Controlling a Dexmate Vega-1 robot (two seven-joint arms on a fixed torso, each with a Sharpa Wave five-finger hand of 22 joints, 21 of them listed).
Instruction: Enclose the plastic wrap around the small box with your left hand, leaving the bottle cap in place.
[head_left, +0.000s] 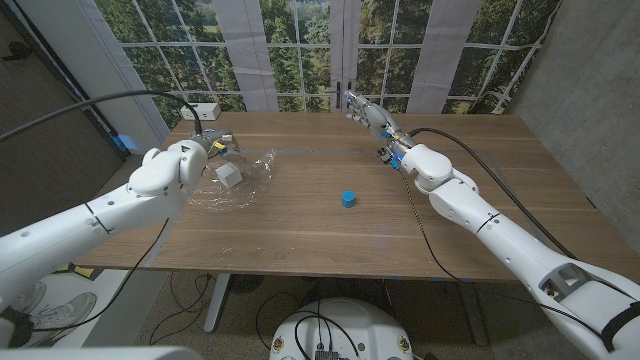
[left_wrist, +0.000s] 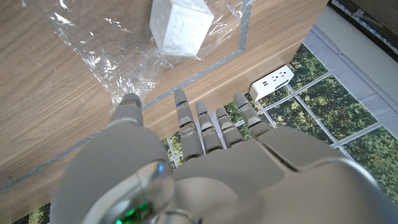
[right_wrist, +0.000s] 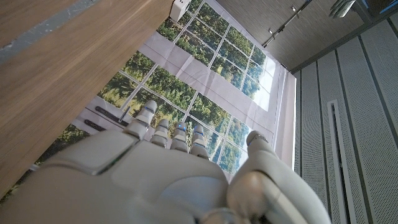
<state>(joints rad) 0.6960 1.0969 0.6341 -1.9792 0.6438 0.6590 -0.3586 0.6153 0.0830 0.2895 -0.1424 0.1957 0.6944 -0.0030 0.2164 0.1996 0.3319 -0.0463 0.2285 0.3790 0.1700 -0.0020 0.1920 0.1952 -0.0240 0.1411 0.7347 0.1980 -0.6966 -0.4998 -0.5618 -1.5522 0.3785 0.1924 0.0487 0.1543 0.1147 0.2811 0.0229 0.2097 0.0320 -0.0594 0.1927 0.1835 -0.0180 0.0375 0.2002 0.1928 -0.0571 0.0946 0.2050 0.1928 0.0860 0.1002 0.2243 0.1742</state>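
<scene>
Hovering with fingers spread and holding nothing, the left hand (head_left: 192, 150) sits just beside the small box (head_left: 229, 174), which rests on the plastic wrap (head_left: 250, 185), far nearer than the right hand (head_left: 368, 112).

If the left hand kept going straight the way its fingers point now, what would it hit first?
Probably the window behind the table: the left hand points past the table's far edge, with the small box off to the side. Depth is unclear, so this is a judgement.

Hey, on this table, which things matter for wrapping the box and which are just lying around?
For the job: clear plastic wrap; small white box; blue bottle cap, to be left alone; left hand.
Just about: white power strip; right hand.
</scene>
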